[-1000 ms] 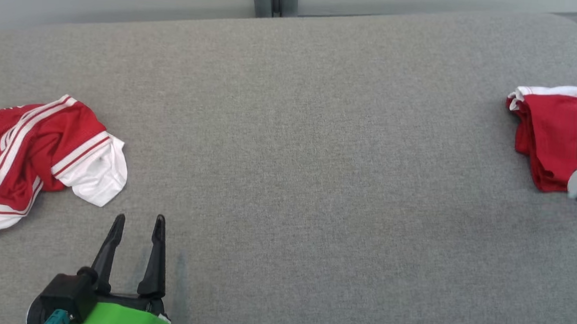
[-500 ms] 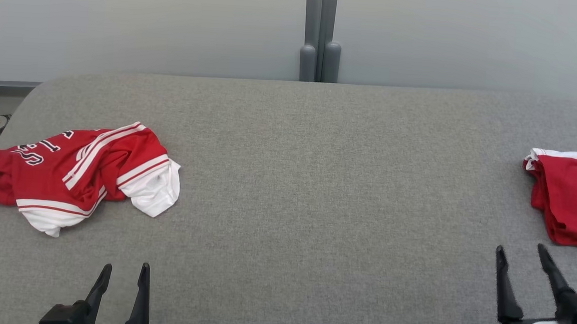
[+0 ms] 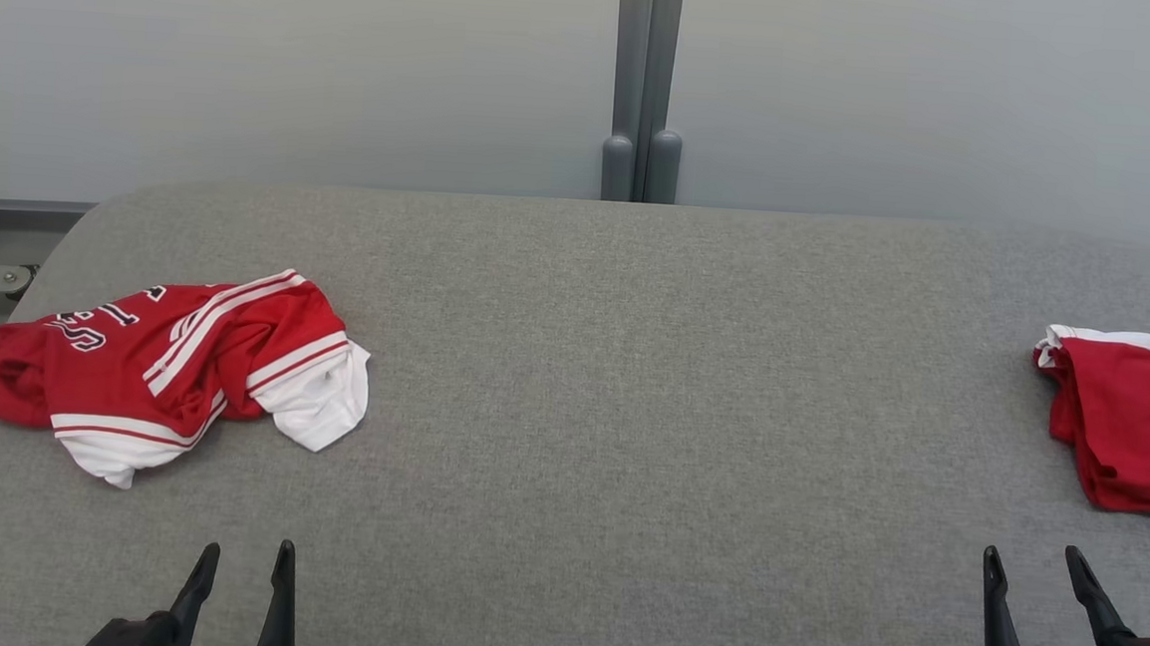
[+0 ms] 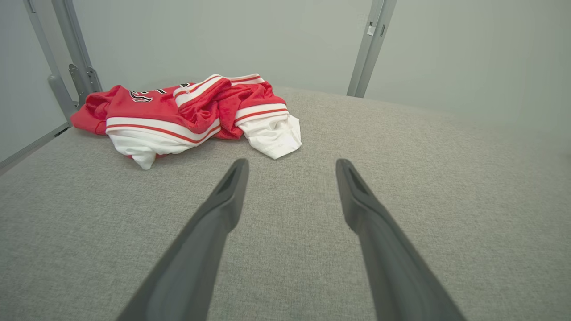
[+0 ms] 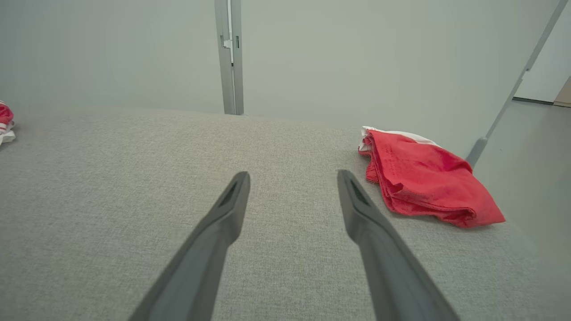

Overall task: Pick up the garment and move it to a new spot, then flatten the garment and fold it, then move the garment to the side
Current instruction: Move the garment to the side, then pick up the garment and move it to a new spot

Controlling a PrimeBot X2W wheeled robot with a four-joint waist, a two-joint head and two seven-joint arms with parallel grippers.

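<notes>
The left hand held its two dark fingers spread and empty above the grey fabric tabletop. A crumpled red-and-white jersey lay just ahead, left of the fingertips.

Bench: covered in grey woven fabric, far corners rounded, surface flat and even; two items lie directly on it, well apart, with a wide stretch of grey cloth between them. Left side: jersey, red with white stripes and white trim, crumpled in a loose heap near the left edge; dark lettering partly visible on its far part; a white sleeve end points toward the middle. Right side: folded garment, red with a white band along its far edge, lying in flat layers near the right edge; its right part is cut off by the head view's edge.
</notes>
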